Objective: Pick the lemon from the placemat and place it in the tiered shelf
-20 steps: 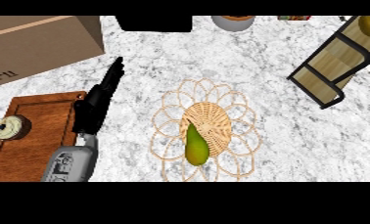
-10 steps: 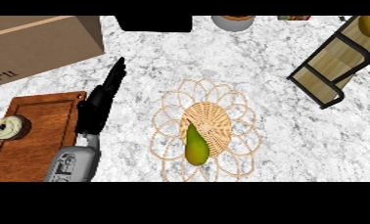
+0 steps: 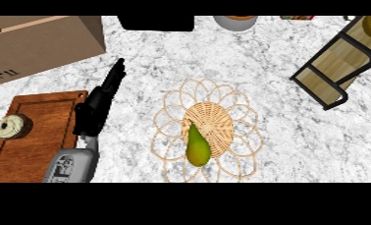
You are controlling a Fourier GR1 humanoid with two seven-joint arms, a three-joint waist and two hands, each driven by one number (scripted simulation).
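- White grey-veined stone tabletop (image 3: pixel 282 135): marble-like pattern, smooth, with little sheen.
- Round woven wicker placemat (image 3: pixel 217 117): pale straw-coloured fibre, closely plaited centre and open looped rim; rough and matt.
- Yellow-green lemon (image 3: pixel 198 146): smooth skin, faintly glossy on its lighter side.
- Brown cardboard box (image 3: pixel 51 42): plain paper board, matt.
- Reddish-brown wooden board (image 3: pixel 45 121): visible grain, raised rim, satin finish.
- Black left hand (image 3: pixel 99 99): matt, plastic-like surface.
- Grey forearm (image 3: pixel 71 166): smooth hard casing with pale highlights.
- Tiered shelf (image 3: pixel 339 62): thin black frame, metal-like and matt; pale wood-like tiers, smooth.
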